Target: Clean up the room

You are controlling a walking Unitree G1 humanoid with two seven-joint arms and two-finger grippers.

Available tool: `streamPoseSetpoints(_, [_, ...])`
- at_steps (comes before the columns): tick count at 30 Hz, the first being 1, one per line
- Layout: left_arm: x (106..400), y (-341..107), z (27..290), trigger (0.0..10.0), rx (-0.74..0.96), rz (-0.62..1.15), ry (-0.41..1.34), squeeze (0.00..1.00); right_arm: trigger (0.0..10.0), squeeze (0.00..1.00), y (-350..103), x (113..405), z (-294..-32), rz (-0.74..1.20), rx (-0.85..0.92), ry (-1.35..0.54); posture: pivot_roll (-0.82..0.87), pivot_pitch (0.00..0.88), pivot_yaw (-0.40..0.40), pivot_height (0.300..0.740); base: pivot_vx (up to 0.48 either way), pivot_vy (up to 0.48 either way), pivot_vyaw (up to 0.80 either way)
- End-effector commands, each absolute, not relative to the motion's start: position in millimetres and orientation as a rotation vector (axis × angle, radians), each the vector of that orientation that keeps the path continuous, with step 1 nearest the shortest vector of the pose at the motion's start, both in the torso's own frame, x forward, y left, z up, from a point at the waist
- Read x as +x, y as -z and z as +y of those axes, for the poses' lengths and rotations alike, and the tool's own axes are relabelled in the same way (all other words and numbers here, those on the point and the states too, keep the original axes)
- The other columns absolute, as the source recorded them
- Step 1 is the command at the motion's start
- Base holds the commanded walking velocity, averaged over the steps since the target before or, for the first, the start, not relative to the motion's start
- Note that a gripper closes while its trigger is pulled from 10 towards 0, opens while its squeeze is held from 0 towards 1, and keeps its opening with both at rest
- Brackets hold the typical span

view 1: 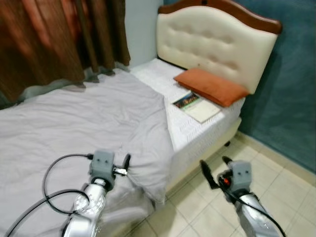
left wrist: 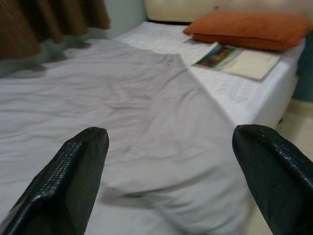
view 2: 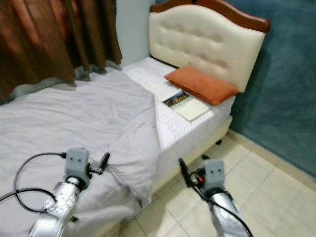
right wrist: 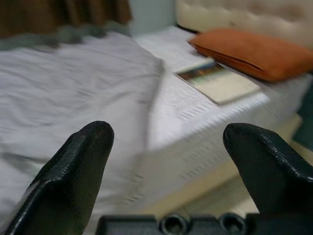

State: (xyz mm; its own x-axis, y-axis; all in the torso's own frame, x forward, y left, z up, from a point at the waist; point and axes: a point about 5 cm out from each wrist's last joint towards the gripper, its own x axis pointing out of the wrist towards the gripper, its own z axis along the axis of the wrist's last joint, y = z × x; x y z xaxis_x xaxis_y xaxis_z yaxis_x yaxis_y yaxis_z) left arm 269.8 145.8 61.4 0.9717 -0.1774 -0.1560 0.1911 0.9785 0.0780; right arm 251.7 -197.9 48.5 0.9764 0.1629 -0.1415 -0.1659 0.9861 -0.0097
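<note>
Nearest, the 2 hands are spread wide and hold nothing, the left hand (view 1: 126,165) over the soft, creased grey sheet (view 1: 74,118) and the right hand (view 1: 215,170) above the tiled floor (view 1: 276,177) beside the bed, likely lined up to tidy it. Farther up, a flat book (view 1: 195,106) lies on the quilted white mattress (view 1: 163,79), just before the plump orange pillow (view 1: 212,86) by the tufted headboard (view 1: 217,39).

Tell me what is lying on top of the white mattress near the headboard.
An orange pillow lies against the headboard, with a book beside it. A grey sheet covers the rest of the mattress, hiding whatever lies beneath.
</note>
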Motion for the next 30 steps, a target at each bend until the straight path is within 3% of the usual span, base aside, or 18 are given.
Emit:
streamPoseSetpoints(1, [273.5, -64.8, 156.2, 10.0, 0.132, 0.139, 0.144, 0.0, 10.0, 0.0, -51.5, 255.1, -193.8, 0.125, -0.014, -0.177, -0.04, 0.0, 0.004, 0.732, 0.0, 0.0, 0.0])
streamPoseSetpoints(25, [276.9, -59.9, 149.0, 10.0, 0.151, 0.165, 0.163, 0.0, 10.0, 0.0, -51.3, 254.7, -192.6, 0.131, -0.019, -0.184, -0.05, 0.0, 0.003, 0.732, 0.407, 0.0, 0.0])
streamPoseSetpoints(30, [275.8, -60.0, 146.4, 10.0, 0.134, 0.158, 0.167, 0.0, 10.0, 0.0, -51.0, 253.8, -195.0, 0.134, -0.017, -0.174, -0.05, 0.0, 0.003, 0.732, 0.418, -0.099, 0.64])
